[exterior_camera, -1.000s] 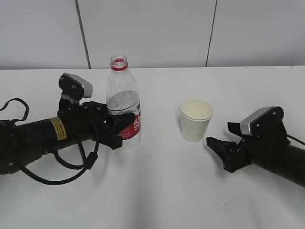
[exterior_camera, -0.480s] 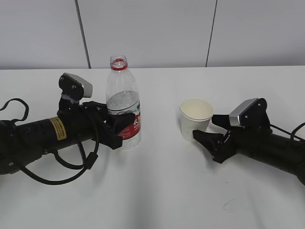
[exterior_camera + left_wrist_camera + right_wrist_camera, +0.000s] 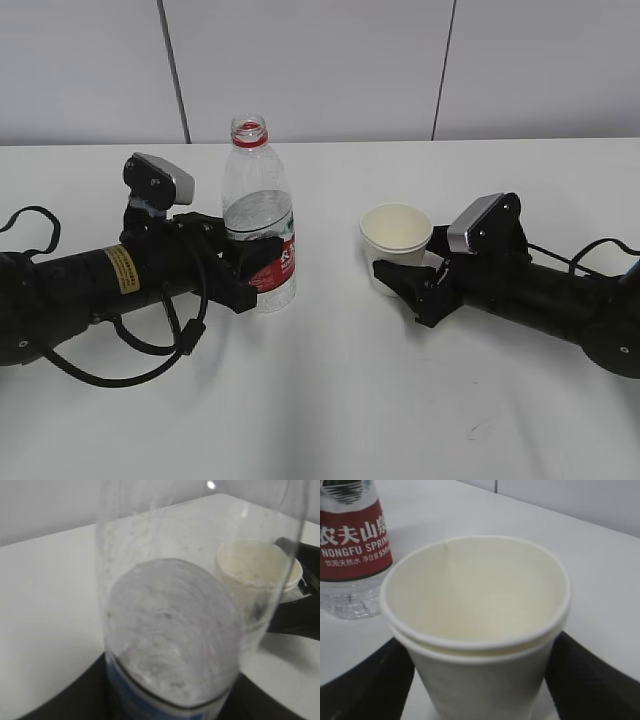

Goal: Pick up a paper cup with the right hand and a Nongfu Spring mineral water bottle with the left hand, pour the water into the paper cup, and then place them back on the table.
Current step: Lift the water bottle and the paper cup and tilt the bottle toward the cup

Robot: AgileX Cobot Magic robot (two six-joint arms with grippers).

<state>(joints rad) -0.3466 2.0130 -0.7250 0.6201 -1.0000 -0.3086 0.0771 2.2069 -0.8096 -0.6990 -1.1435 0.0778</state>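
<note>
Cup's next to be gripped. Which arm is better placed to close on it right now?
Right. The right hand has its open fingers on either side of the paper cup, as its wrist view shows. The left hand is occupied around the Nongfu Spring mineral water bottle, standing on the table.

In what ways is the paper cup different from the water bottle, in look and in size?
The Nongfu Spring mineral water bottle is tall and clear, with a red-and-white label; the paper cup is short, off-white and opaque. The bottle narrows to a small neck with a red ring, while the cup has a wide mouth with a rolled rim. The bottle holds water; the cup looks empty. Both stand upright and uncovered on the table, each between a gripper's jaws.
</note>
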